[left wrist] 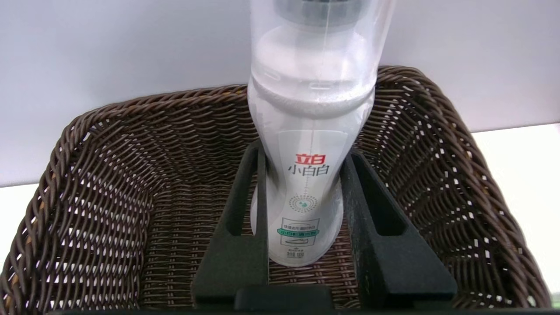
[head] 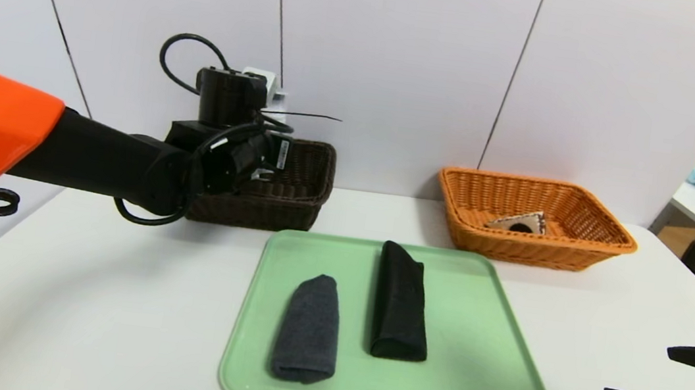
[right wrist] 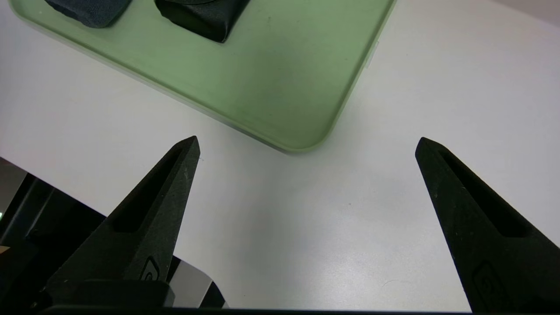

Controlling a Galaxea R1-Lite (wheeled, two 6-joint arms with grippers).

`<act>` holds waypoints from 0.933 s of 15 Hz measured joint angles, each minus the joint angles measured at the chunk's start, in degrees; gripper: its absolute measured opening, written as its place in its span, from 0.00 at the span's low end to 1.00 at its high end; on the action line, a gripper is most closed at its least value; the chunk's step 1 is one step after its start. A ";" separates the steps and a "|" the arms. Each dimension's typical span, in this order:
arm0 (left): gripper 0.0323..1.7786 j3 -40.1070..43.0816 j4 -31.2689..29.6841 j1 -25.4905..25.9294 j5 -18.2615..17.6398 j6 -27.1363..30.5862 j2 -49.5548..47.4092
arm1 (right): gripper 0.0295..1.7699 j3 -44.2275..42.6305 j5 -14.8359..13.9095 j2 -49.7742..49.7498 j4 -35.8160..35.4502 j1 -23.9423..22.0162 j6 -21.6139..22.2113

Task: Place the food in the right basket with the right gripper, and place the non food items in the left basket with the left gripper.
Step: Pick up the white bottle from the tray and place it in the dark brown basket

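Left claw, clamping white bottle with cap cut off, hides brown basket's floor.

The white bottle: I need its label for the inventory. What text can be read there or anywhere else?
"立白", red, on the white bottle held by the left gripper over the brown basket.
"小白白", grey, just below it.
Smaller print lower on the label: too small to read.
Nothing else carries readable text.

The white bottle runs off the left wrist view's upper edge, cap unseen.
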 joint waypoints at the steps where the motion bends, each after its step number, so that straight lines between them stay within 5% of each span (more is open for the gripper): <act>1: 0.28 0.05 0.00 0.00 0.00 -0.05 0.09 | 0.96 0.00 0.02 0.04 0.00 0.02 -0.02; 14: 0.28 0.16 -0.12 0.87 0.00 -0.51 2.44 | 0.96 0.09 0.02 0.30 0.00 0.00 0.01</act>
